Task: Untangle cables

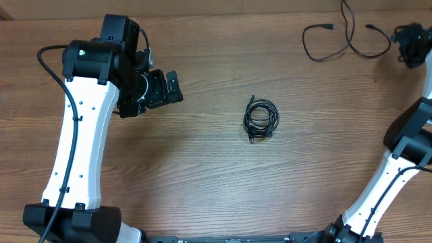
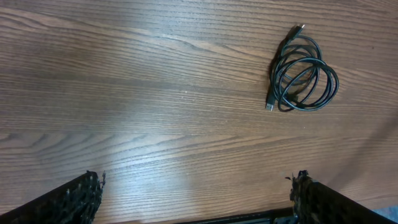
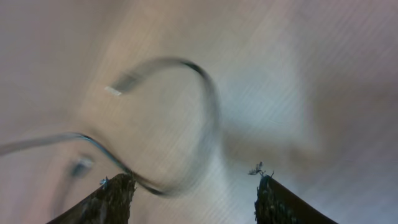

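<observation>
On the wooden counter (image 1: 202, 155), a coiled cable (image 1: 260, 120) lies well to the right of the left pincer (image 1: 164, 90), which is spread wide. Loose strands (image 1: 347, 37) lie beside the right pincer (image 1: 409, 46), also wide and empty.

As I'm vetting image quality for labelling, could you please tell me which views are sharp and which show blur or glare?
Overhead: evenly lit and sharp, with the coiled cable and loose cables crisp. Left wrist: also sharp, with a pale band of glare across the table. Right wrist: heavily blurred, the loose cables smeared into soft streaks.
</observation>
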